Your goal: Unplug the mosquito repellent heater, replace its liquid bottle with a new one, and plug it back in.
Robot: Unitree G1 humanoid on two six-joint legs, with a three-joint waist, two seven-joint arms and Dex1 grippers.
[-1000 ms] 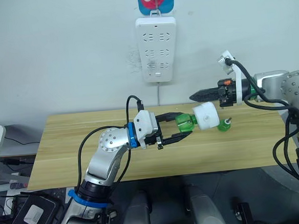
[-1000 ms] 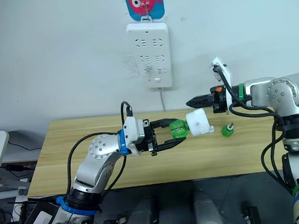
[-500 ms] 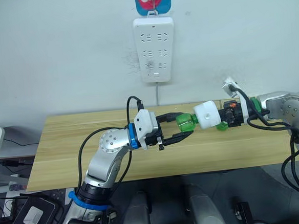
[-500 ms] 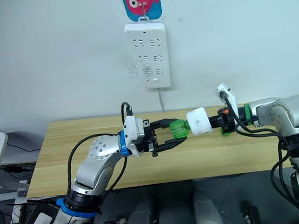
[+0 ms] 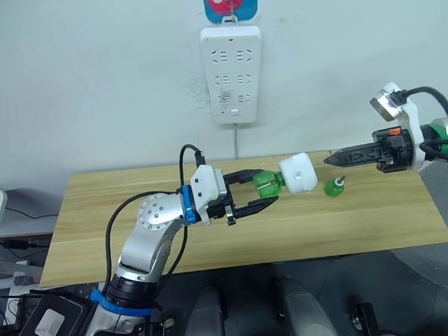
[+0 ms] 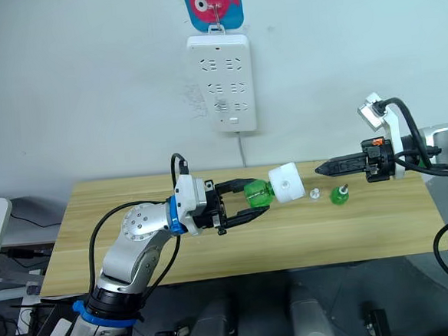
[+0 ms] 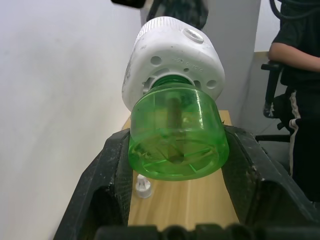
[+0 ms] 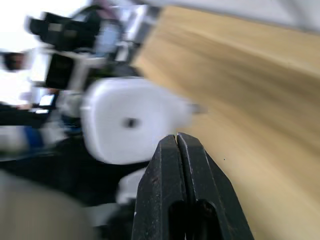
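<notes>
Table (image 5: 213,238) of pale wood is standing against a white wall, power strip (image 5: 233,73) hanging above. Over the table, left gripper (image 5: 250,192) is clamping the green bottle (image 5: 266,185) fitted in the mosquito repellent heater (image 5: 297,173). Right gripper (image 5: 331,160), fingers pressed together and empty, is hovering just beside the heater.

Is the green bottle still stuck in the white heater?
Yes. The green bottle, neck inside the white heater, sits in the left gripper.

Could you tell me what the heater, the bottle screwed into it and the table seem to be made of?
Heater: likely glossy white moulded plastic, with vent holes. Bottle: clear green, probably plastic, since its insides show through. Table: pale wood or wood-look laminate, showing lengthwise grain.
</notes>
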